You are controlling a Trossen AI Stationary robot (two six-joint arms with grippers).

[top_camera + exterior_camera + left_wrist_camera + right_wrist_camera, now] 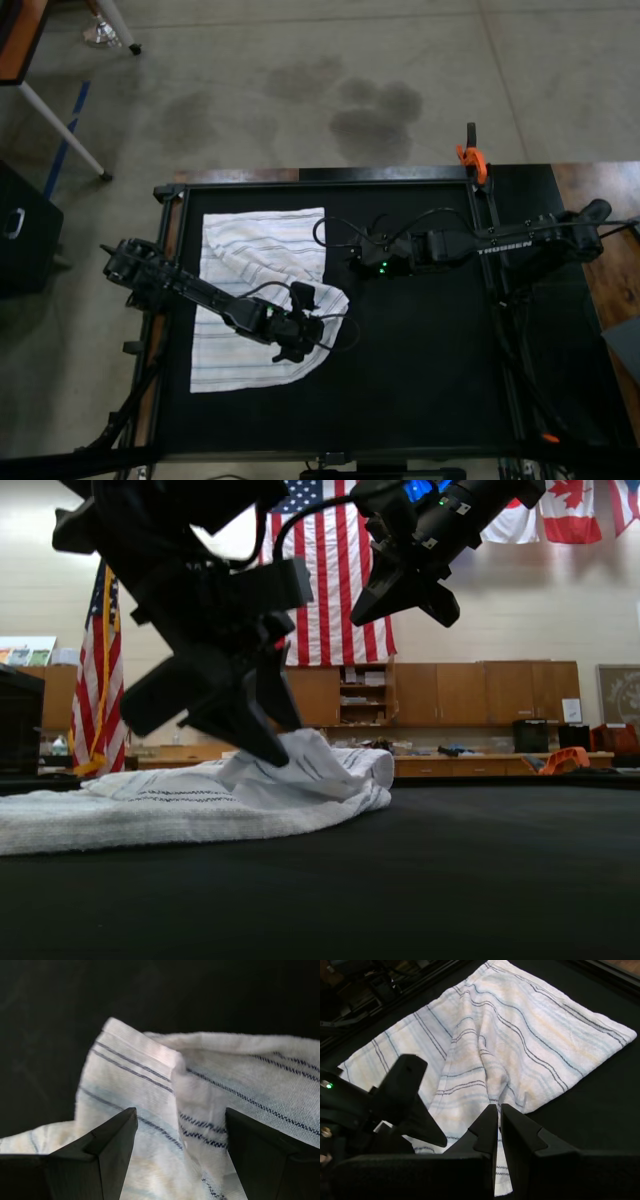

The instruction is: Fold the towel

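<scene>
1. The towel point(255, 300) lies on the black table point(420, 380), toward the top view's left side, partly folded: one portion is drawn over the rest, leaving a rounded, bunched edge facing the table's middle.
2. The top view shows the towel's far strip flat near the table's upper edge and its near strip flat below the arm.
3. The left gripper point(300, 335) sits low over the towel's rounded fold, at the towel's edge toward the table's middle.
4. In the left wrist view, its fingers point(107, 1142) stand wide apart, with a raised ridge of striped cloth between them; nothing is clamped.
5. In the exterior view the left gripper point(250, 720) points down with a fingertip at the humped cloth point(300, 770); whether it touches cannot be told.
6. The right gripper point(362, 255) hangs just beside the towel's edge in the top view, above bare table.
7. In the right wrist view, its fingers point(487, 1132) are pressed nearly together with only a thin slit between them, and they hold nothing; the towel point(520, 1045) spreads out beyond them.
8. In the exterior view the right gripper point(400, 590) is raised well above the towel.
9. An orange clamp point(472, 158) grips the table's far rail.
</scene>
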